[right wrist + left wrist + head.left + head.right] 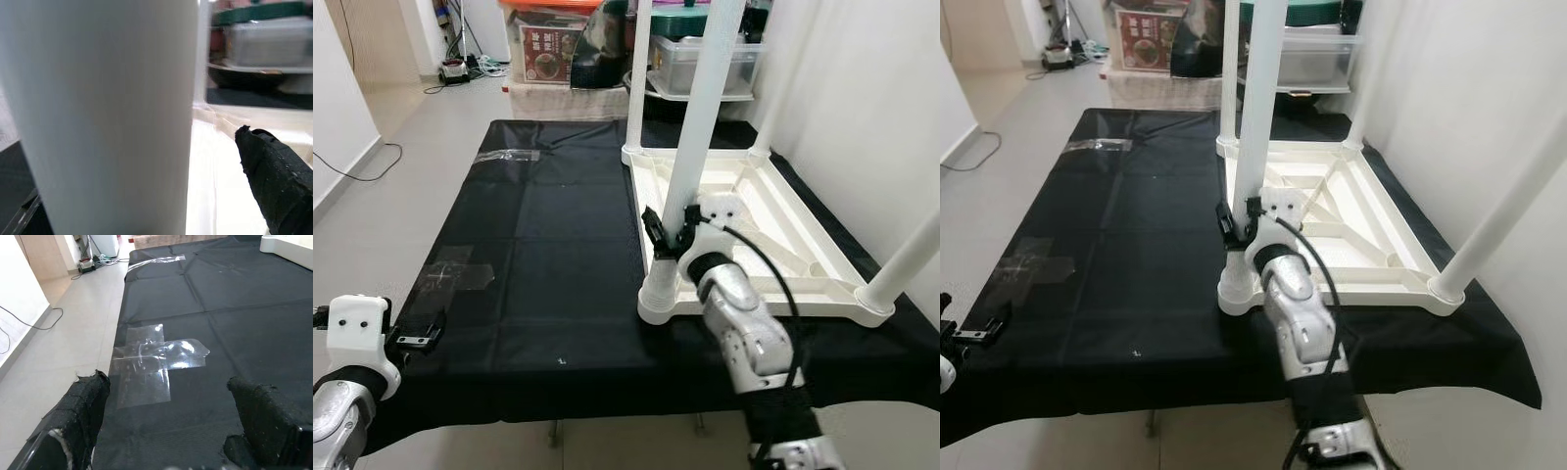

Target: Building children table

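A black cloth [538,255] is spread over a table, with clear tape [151,362] stuck on its left part. On its right half the white table top [754,230] is laid upside down, its legs standing up from the corner sockets. The near-left leg [700,117] is flanked low down by the right gripper [668,235], its fingers open around the tube. At the far end a box with a red printed label [548,49], the writing unreadable, and a clear lidded bin [695,59], contents unclear, are seen. The left gripper [166,426] is held spread over the cloth's near-left edge.
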Robot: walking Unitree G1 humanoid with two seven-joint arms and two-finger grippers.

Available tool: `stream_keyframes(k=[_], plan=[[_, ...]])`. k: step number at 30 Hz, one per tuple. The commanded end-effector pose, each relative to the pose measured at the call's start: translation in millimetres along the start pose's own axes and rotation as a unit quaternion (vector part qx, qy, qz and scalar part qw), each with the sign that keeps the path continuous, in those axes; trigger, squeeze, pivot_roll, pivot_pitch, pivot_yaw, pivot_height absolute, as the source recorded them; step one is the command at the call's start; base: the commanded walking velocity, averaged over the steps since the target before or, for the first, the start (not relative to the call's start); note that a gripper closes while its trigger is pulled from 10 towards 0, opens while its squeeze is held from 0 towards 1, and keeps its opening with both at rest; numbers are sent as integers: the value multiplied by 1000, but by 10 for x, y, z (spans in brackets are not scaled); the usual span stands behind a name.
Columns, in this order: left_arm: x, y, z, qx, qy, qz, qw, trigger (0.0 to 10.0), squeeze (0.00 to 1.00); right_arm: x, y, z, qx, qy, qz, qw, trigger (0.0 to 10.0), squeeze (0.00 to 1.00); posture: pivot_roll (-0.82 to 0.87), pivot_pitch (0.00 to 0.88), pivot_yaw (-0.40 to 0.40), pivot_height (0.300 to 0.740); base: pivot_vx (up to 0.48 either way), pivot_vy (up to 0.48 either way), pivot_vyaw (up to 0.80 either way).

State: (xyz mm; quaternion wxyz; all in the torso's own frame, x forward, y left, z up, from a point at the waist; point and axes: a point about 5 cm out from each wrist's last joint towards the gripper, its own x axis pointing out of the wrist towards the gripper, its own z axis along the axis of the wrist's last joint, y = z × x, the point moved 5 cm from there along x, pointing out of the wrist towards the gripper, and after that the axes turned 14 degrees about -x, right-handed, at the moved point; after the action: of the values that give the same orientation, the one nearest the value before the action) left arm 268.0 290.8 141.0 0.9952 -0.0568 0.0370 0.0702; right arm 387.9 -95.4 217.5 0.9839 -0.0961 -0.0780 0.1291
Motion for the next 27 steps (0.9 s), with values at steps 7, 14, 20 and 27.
stream_keyframes(k=[7, 14, 20, 27], plan=[[26, -31, -7, 13, 2, -9, 1000, 10000, 0, 35, 118, 124, -23, -12, 140, 990, 10000, 0, 61, 0, -47, 740, 0, 0, 0], [42, -51, -14, 12, 1, -12, 1000, 10000, 0, 65, 108, 68, -32, -29, 269, 962, 10000, 0, 65, 0, -50, 740, 0, 0, 0], [47, -76, -14, 15, 1, -16, 1000, 10000, 0, 232, 15, -7, -35, -26, 293, 955, 10000, 0, 92, 0, -60, 740, 0, 0, 0], [30, -87, -13, 18, 0, -18, 1000, 10000, 0, 329, -95, 12, -22, -28, 297, 954, 7176, 0, 118, 0, -79, 740, 0, 0, 0]])
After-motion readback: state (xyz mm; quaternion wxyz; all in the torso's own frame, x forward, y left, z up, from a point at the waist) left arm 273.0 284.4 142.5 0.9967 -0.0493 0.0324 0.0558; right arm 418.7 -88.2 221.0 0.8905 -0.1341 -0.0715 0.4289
